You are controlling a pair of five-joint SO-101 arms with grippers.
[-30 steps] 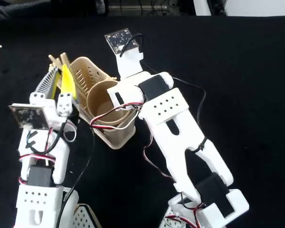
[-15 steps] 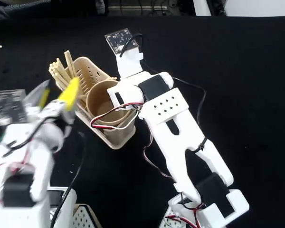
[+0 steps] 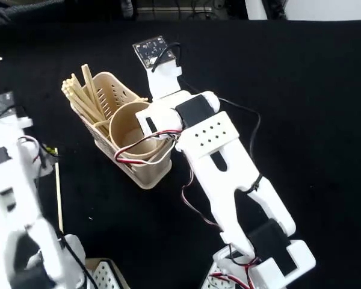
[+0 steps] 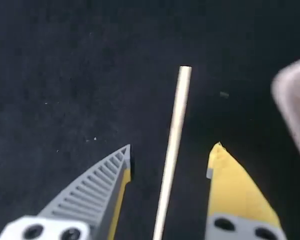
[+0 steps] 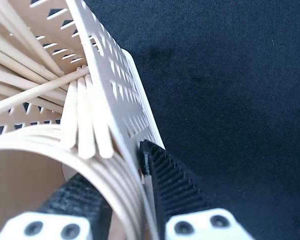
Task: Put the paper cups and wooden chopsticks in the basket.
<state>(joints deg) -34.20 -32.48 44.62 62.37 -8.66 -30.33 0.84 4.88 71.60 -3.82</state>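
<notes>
The left gripper (image 4: 172, 147) hovers with jaws wide on either side of a loose chopstick (image 4: 176, 115) lying flat on the table (image 3: 301, 90), apart from the basket (image 3: 147, 174). The step in hand seems to be fetching it: lower, close, then carry it over. The basket already holds the paper cups (image 3: 129, 129), and the right gripper (image 5: 117, 175) is clamped on its wall.

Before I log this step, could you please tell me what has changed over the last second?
The left gripper let go of the chopstick bundle, now standing in the basket, and drew back from it; it now hangs open over a single chopstick on the table. The right gripper, clamped on the basket, and the paper cups stayed put.
</notes>
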